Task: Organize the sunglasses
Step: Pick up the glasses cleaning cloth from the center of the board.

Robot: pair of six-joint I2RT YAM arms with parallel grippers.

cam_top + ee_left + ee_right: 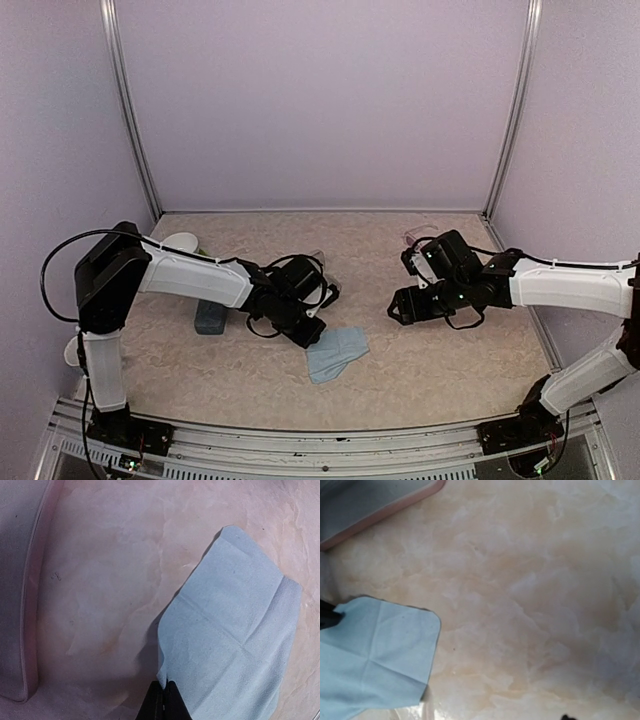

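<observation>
Wrist-only: left pincer [164, 689] on cloth [235, 630] corner

1. Cloth [337, 352] lay on the table [440, 380], near the middle, toward the front.
2. Left gripper [163, 700] sat at the cloth's edge, touching it.
3. Case [210, 318] lay left of the cloth, under the left arm.
4. Right gripper [398, 308] was right of the cloth, apart from it.

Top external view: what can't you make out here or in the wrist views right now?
- Sunglasses: no pair identifiable; in the top view a thin shape behind the right arm is too small to tell.
- Right gripper: jaw state unclear; dark in the top view, below the right wrist view's edge.
- Pink-rimmed grey case: cut off by both wrist views' edges.
</observation>
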